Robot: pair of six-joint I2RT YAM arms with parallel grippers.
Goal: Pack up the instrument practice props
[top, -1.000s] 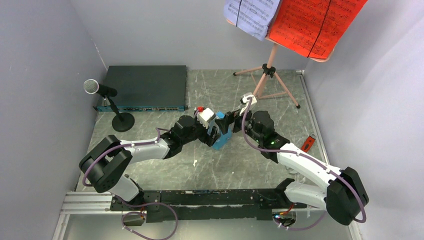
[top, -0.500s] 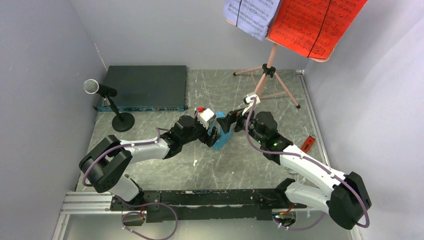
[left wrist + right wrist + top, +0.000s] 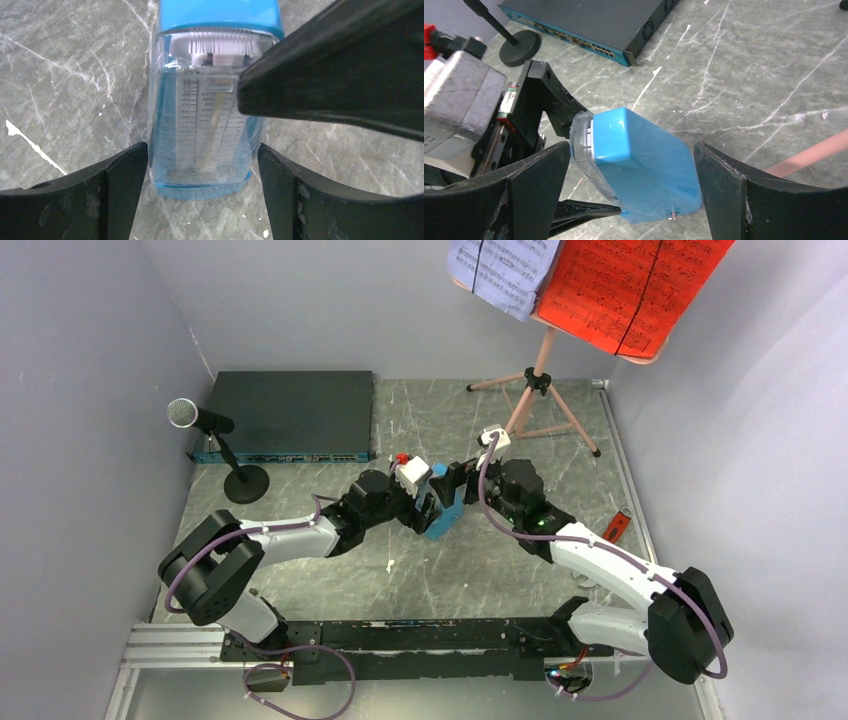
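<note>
The small blue metronome (image 3: 445,512) hangs tilted mid-table between both grippers. My left gripper (image 3: 203,147) is shut on it, fingers pressed to both sides of its clear face (image 3: 205,125). My right gripper (image 3: 631,150) stands open around its blue body (image 3: 644,165), with small gaps on either side. The black microphone (image 3: 182,412) stands on its round base (image 3: 246,483) at the left. The pink music stand (image 3: 540,380) at the back right carries a red sheet (image 3: 630,290) and a lavender sheet (image 3: 505,270).
A flat black electronics box (image 3: 290,412) lies at the back left, behind the microphone. A red-handled tool (image 3: 618,527) lies by the right wall. Grey walls close in on three sides. A pink stand leg (image 3: 814,150) runs just right of my right gripper.
My right arm has shifted slightly left, closing in around the metronome. The left arm and the metronome have held still.
</note>
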